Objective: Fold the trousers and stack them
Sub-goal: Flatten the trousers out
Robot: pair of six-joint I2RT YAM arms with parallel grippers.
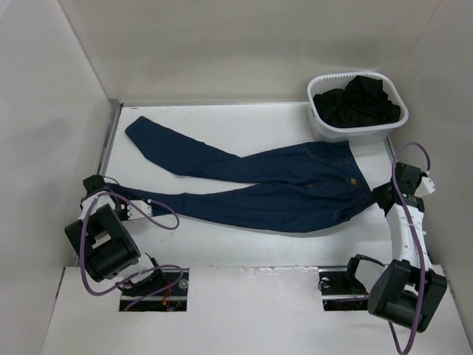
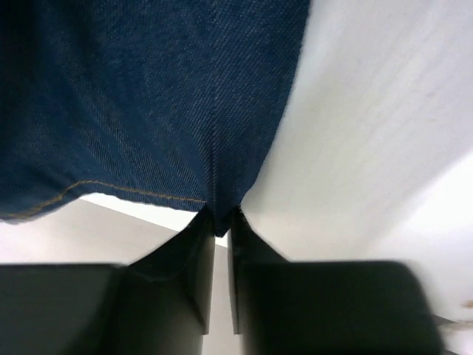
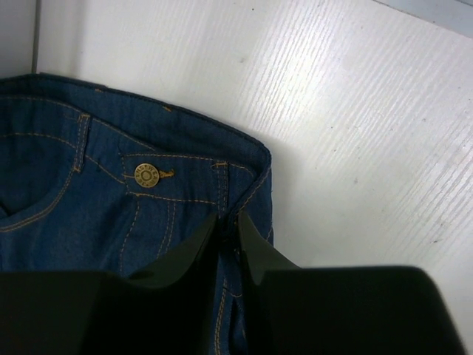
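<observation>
The dark navy jeans [image 1: 281, 188] lie spread flat across the table, waist at the right, two legs running left. My left gripper [image 1: 127, 201] is shut on the hem end of the near leg [image 2: 148, 111]; the cloth is pinched between its tips [image 2: 220, 220]. My right gripper [image 1: 378, 197] is shut on the waistband [image 3: 185, 159] near its corner, a fold of denim held between the tips [image 3: 230, 222]. The metal waist button [image 3: 146, 176] shows just left of the right gripper. The far leg's end [image 1: 140, 129] lies free at the back left.
A white basket [image 1: 336, 129] holding dark clothes [image 1: 360, 102] stands at the back right, close to the jeans' waist. Grey walls close the table on the left, back and right. White tabletop [image 1: 244, 251] lies in front of the jeans.
</observation>
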